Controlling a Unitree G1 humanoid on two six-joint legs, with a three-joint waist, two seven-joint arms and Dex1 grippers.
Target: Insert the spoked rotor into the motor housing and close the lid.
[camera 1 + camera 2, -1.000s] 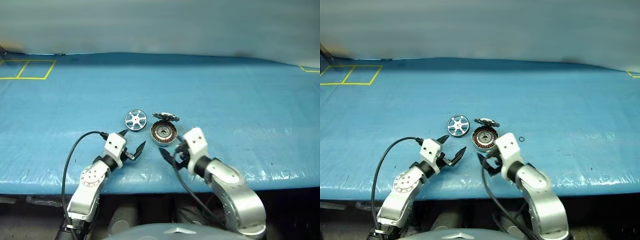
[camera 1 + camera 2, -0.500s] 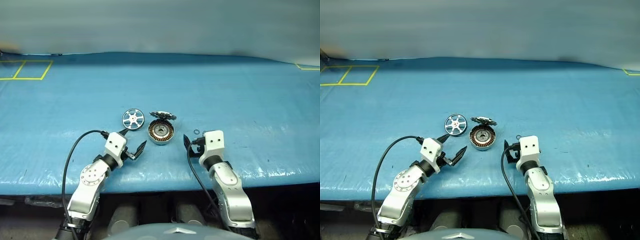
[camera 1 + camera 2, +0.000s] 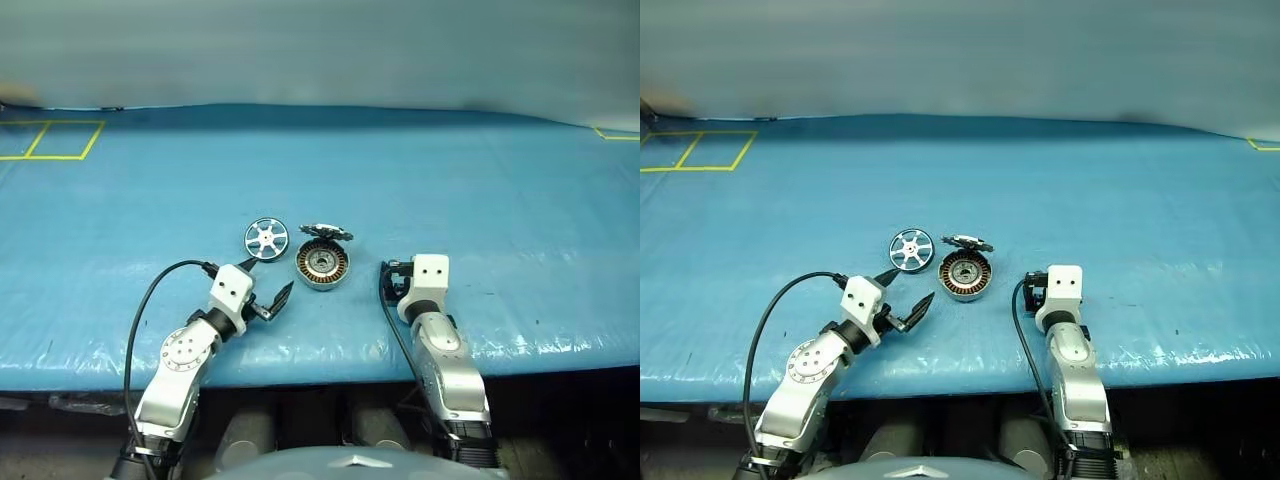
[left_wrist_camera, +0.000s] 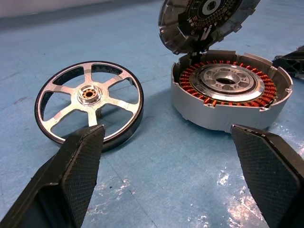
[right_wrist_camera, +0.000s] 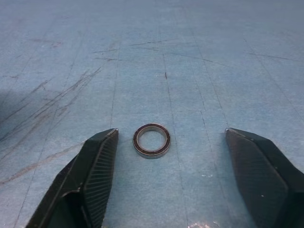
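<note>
Left end effector (image 4: 166,175) gapes empty just short of spoked rotor (image 4: 90,105) and motor housing (image 4: 231,95), so I can take either.

Shiny metal spoked rotor (image 4: 90,105); scuffed blue table (image 5: 190,57); knurled fingers (image 4: 80,166)

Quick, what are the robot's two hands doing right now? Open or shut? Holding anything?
Left gripper: open, holding nothing, near the spoked rotor.
Right gripper: open, holding nothing, a small metal ring lying between its fingers.
</note>
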